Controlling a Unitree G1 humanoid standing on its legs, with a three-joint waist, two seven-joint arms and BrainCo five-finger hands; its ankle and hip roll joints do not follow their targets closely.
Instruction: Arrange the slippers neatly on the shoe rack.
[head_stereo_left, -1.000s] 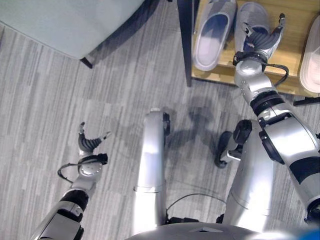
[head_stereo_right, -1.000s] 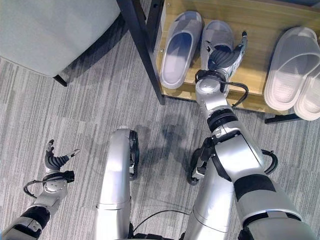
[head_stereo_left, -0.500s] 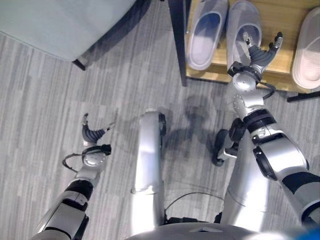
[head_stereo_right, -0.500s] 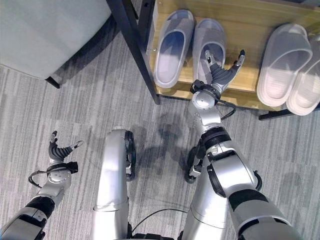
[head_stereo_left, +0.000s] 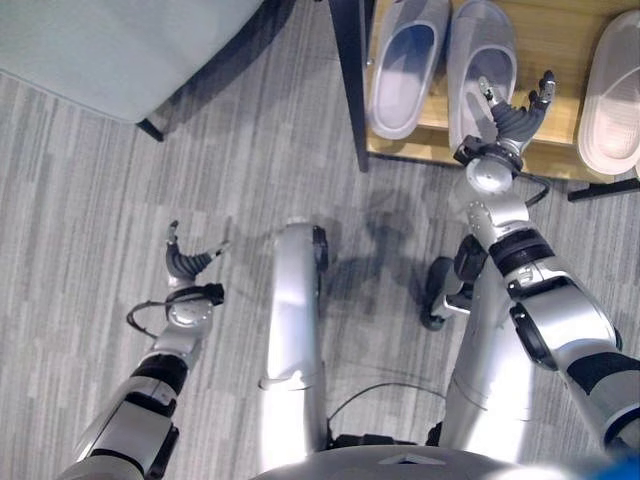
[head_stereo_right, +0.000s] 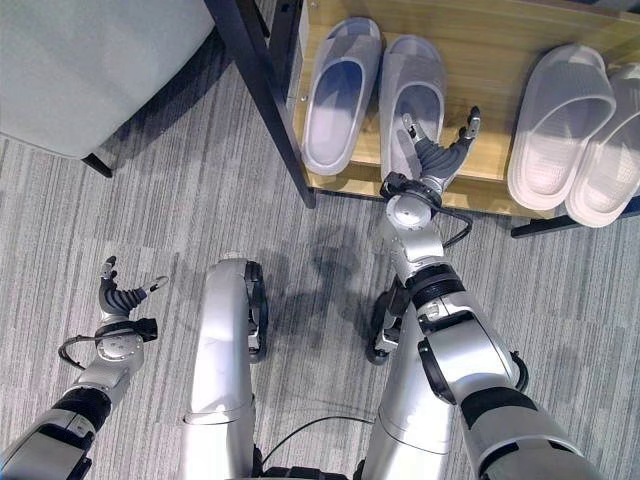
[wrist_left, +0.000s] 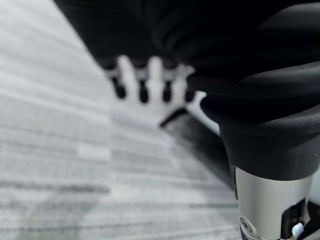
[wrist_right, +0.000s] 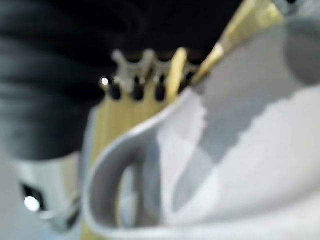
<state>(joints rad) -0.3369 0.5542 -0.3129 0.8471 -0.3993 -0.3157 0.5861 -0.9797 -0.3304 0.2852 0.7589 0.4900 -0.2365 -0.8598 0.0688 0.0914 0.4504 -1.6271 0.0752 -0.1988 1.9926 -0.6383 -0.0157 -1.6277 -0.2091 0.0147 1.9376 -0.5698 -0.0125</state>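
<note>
Grey carpet surrounds the wooden shoe rack (head_stereo_right: 500, 40), where two grey slippers (head_stereo_right: 408, 95) are set side by side just beyond the right hand (head_stereo_right: 432, 160), spread and empty. Only a nudge of the right one into line seems needed. The left hand (head_stereo_right: 122, 300) hangs relaxed, empty.

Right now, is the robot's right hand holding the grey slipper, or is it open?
Open. The right hand hovers at the heel of the grey slipper on the shoe rack, fingers and thumb spread, curled round nothing.

text: none legible | labels: none | numbers: none
</note>
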